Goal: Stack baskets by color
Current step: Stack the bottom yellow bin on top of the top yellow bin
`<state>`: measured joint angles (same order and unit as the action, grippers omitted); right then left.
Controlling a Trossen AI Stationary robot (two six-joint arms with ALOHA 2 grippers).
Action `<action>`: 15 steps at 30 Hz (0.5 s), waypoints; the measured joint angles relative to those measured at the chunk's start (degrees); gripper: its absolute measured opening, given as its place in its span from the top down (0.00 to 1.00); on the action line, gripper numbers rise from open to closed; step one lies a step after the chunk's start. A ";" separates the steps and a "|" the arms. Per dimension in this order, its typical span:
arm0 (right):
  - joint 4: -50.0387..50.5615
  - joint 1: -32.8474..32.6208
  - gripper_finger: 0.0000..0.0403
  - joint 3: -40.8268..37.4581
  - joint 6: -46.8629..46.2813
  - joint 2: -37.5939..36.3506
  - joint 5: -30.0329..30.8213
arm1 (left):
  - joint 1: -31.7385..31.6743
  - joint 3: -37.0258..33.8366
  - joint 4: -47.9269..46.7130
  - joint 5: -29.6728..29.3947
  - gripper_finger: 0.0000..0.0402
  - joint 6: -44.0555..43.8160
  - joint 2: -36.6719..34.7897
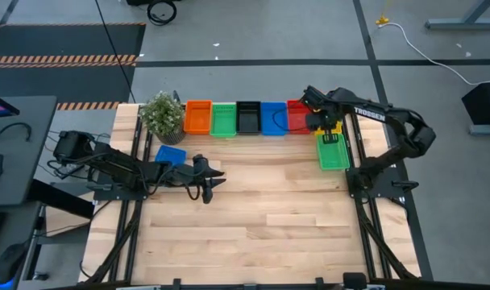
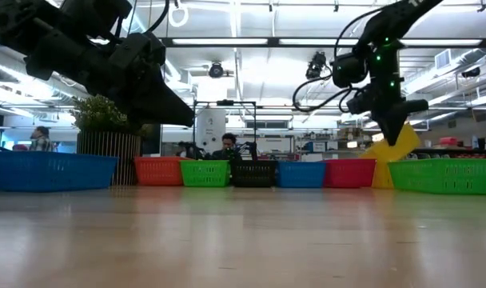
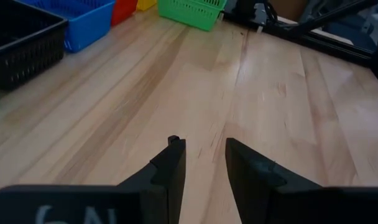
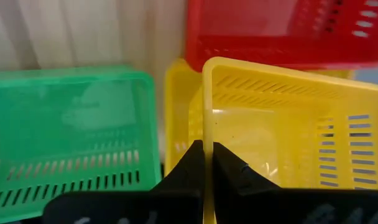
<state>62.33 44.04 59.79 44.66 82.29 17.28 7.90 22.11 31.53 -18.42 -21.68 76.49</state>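
A yellow basket (image 4: pixel 288 124) hangs tilted under my right gripper (image 4: pixel 207 158), which is shut on it at the table's far right (image 1: pixel 325 125). Just below and beside it sits a second yellow basket (image 4: pixel 176 106). It is between a red basket (image 4: pixel 282 31) and a lone green basket (image 1: pixel 334 153). Orange (image 1: pixel 198 117), green (image 1: pixel 223 119), black (image 1: pixel 247 117), blue (image 1: pixel 273 118) and red baskets stand in a row along the far edge. My left gripper (image 3: pixel 204 155) hovers open over bare wood at centre-left (image 1: pixel 214 184), next to another blue basket (image 1: pixel 170 155). My right gripper pinches one side wall of the yellow basket at its rim (image 4: pixel 205 134), with one finger inside the basket and one outside. The fingers come from above, pointing steeply down. The basket hangs tilted (image 2: pixel 389 154) over the second yellow basket; whether its lower end touches that one, I cannot tell.
A potted plant (image 1: pixel 162 113) stands at the far left end of the basket row. The near half of the wooden table (image 1: pixel 253 234) is bare wood. Metal frame rails run along the table's left and right sides.
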 joint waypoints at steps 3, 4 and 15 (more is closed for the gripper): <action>-0.03 0.53 0.97 -0.02 1.59 0.72 -2.43 | 0.00 0.00 0.00 -0.01 0.70 -0.19 0.00; -0.02 0.59 0.96 -0.02 1.75 0.98 -2.37 | 0.00 0.00 0.02 0.00 0.70 -0.19 0.00; 0.06 0.67 0.78 -0.02 1.93 1.75 2.18 | 0.00 0.00 0.04 0.00 0.70 -0.22 0.00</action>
<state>62.38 44.71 59.77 46.59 84.04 19.47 7.90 22.11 31.57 -18.41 -21.89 76.49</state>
